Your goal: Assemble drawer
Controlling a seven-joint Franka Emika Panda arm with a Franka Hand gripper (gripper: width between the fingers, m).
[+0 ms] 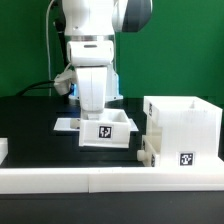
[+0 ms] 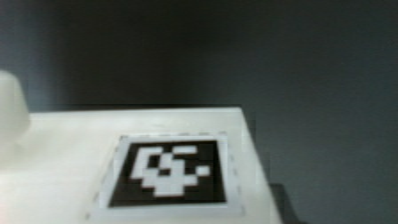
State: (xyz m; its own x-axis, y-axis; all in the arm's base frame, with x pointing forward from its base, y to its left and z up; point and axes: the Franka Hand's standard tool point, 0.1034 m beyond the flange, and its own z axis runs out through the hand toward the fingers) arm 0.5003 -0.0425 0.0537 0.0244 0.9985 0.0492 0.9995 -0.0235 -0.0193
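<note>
Black table [image 1: 30, 115], rail [image 1: 100, 181] before tall box [image 1: 186, 125].

Exterior frontal; wrist close on tag [image 2: 173, 170]

Arm [image 1: 92, 22] white, upright mid-frame in ext view, upper links bulky, dark joint cap toward ext view's right. Wrist vertical, pointing straight down. Tool [image 1: 96, 104] low, body squared to cam; fingertips hidden, so open/closed can't tell.
</note>
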